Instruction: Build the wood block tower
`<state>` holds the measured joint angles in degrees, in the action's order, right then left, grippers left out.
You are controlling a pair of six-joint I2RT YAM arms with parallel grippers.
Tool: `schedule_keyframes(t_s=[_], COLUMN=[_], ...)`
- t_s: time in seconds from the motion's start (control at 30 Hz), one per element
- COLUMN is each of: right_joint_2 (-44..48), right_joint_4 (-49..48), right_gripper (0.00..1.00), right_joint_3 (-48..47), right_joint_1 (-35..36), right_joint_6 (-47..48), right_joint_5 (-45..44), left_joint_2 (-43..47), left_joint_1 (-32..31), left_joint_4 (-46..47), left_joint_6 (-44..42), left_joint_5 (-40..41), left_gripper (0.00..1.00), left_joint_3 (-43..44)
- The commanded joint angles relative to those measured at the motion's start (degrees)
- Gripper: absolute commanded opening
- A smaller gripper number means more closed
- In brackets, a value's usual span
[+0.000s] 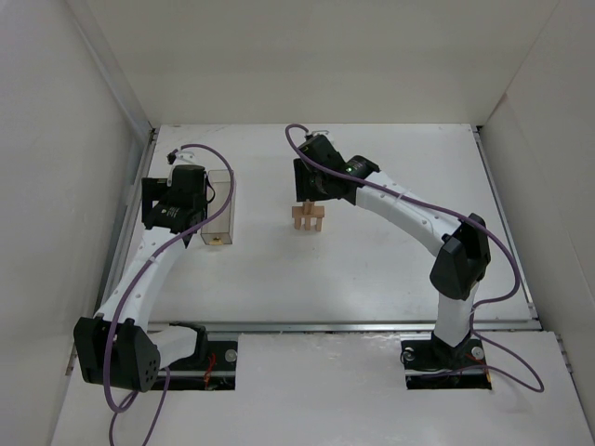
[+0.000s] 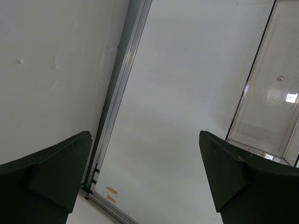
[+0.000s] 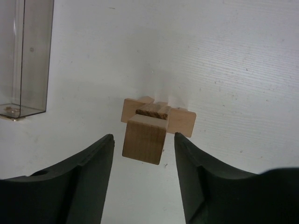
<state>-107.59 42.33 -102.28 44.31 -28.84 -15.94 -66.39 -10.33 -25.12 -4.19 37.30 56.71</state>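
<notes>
The right gripper [image 3: 144, 137] is spread, its two dark fingers [image 3: 93, 163] flanking the top block [image 3: 145, 140] of the tower [image 1: 308, 219]. A gap shows on each side in the right wrist view, so neither finger touches the wood. That block sits on a crosspiece [image 3: 181, 122] whose ends stick out to either side beneath it. From above, the tower stands near the middle of the table [image 1: 372, 269], directly under the right gripper's tips, with upright pieces carrying the crosspiece.

A clear plastic box [image 1: 220, 204] stands well to the left of the tower and apart from it.

The left gripper [image 2: 145, 135] is spread wide with nothing between its fingers. It hangs over bare table at the left side, with the metal rail [image 2: 117, 93] of the wall on one side and the clear box just beside it on the other, far from the tower.
</notes>
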Motion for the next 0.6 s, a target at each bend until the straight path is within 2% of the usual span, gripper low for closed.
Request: schedule_keyframes(t_s=[0.0,0.23,0.57], right_joint_2=[1.95,1.95,2.48], right_joint_4=[-2.07,-2.07,-2.07], right_gripper=[0.6,0.69,0.66], right_joint_3=[-2.31,-2.83,-2.84], right_joint_1=[-0.19,-0.19,-0.19], right_joint_6=[0.19,0.72,1.42], right_joint_5=[-0.58,-1.1,-1.11], left_joint_2=[0.74,0.74,0.74], left_joint_1=[0.31,0.31,0.31], left_joint_4=[0.52,0.52,0.52], left_joint_6=[0.58,0.58,0.58], left_joint_5=[-0.2,-0.21,-0.21], left_gripper=[0.99,0.99,0.99], left_joint_3=[1.56,1.56,1.56])
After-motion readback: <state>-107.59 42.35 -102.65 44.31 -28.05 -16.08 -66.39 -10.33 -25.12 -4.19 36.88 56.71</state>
